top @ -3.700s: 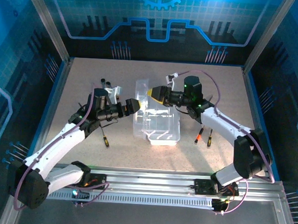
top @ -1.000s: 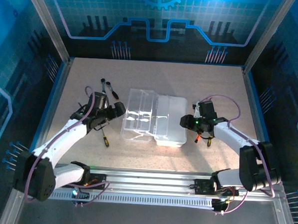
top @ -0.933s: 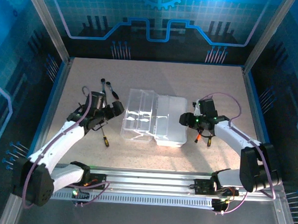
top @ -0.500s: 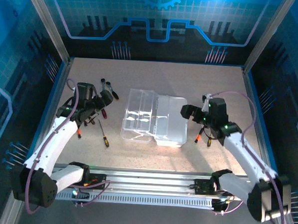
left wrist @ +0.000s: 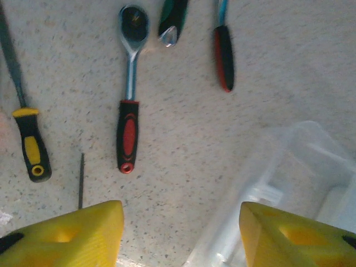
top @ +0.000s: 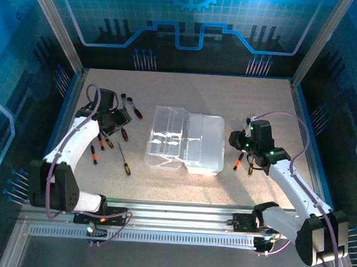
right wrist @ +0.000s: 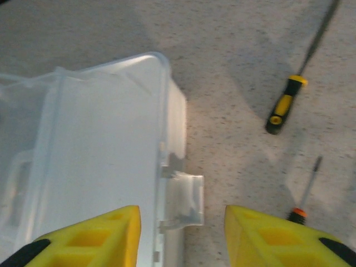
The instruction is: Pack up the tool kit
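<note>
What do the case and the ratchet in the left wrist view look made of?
Case: translucent plastic, smooth and glossy; light passes through its walls. Ratchet: bare shiny metal head and shank, probably steel; black-and-red grip looks like matte rubber or plastic.

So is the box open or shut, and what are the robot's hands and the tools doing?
Clear plastic rectangular case: open, lid folded out flat on the table.
Left gripper: jaws open, holding nothing.
Right gripper: jaws open, holding nothing.
Ratchet with red-and-black handle: lying flat, outside the case.
Yellow-and-black screwdriver: lying flat, outside the case.
</note>
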